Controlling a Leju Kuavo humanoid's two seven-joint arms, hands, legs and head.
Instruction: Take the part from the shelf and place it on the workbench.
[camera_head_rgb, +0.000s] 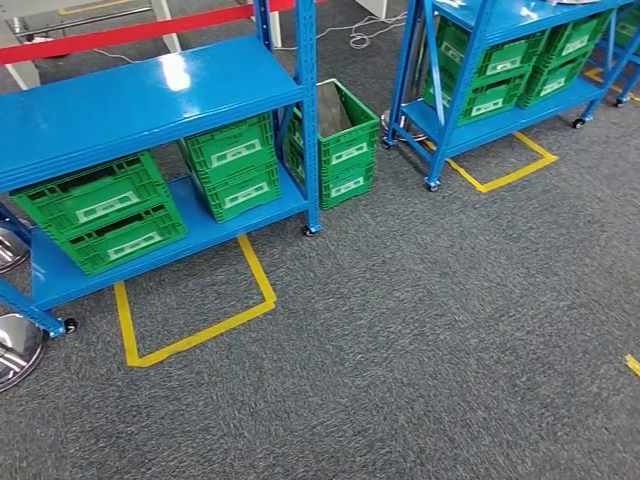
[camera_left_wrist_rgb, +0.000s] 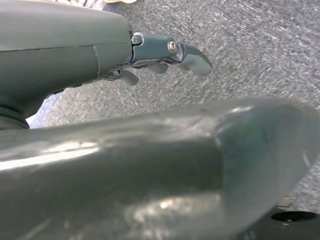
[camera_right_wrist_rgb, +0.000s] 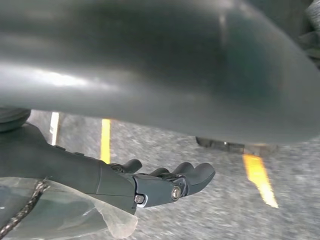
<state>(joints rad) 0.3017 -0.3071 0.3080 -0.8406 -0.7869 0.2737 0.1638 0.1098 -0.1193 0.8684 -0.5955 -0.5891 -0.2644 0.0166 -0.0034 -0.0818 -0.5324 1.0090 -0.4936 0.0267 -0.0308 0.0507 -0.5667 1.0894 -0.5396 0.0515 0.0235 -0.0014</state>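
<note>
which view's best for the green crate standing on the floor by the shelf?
Head view: the green crate stands whole on the carpet beside the near blue shelf, its open top visible. Both wrist views look at carpet past the hands, no crate.

Near shelf cut off at the left and top edges; far shelf cut at top and right. Crate contents not discernible — interiors dark. Right hand fingers clearly visible, open — nothing held; carpet smeared.
</note>
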